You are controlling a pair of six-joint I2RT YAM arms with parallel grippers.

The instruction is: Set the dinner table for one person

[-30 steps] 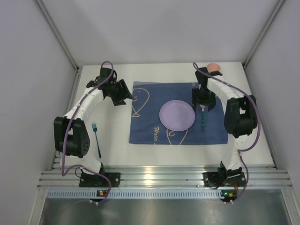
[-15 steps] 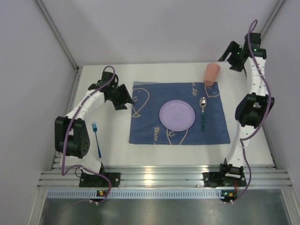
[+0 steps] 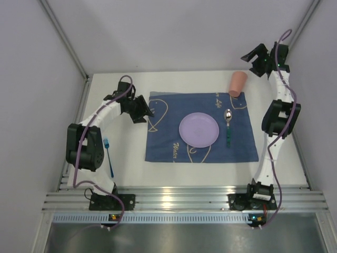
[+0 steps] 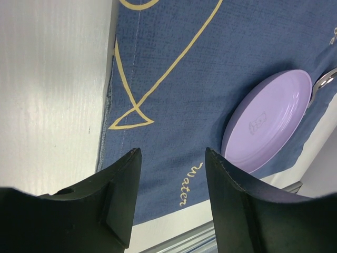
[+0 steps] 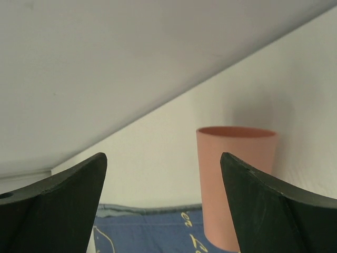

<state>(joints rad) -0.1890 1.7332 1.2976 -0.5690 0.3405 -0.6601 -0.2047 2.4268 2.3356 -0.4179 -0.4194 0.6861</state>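
Left gripper [image 3: 146, 112] open and empty at the far-left corner of the blue cloth [image 3: 168, 145]; blue fork [image 3: 108, 157] lies on the table [image 3: 131, 176] left of the cloth, toward the near edge, its length running near to far; right gripper [image 3: 253, 56], open, is well apart.

Dinner table [image 3: 126, 168]: you have a smooth, matte white top.
Cloth [image 3: 168, 142]: matte woven fabric; its weave shows close up.
Plate [image 3: 199, 130]: smooth plastic with a soft sheen.
Spoon [image 3: 228, 126]: shiny metal bowl, duller green handle.
Cup [image 3: 237, 84]: matte plastic.
Rails [image 3: 179, 200]: ribbed, brushed metal.
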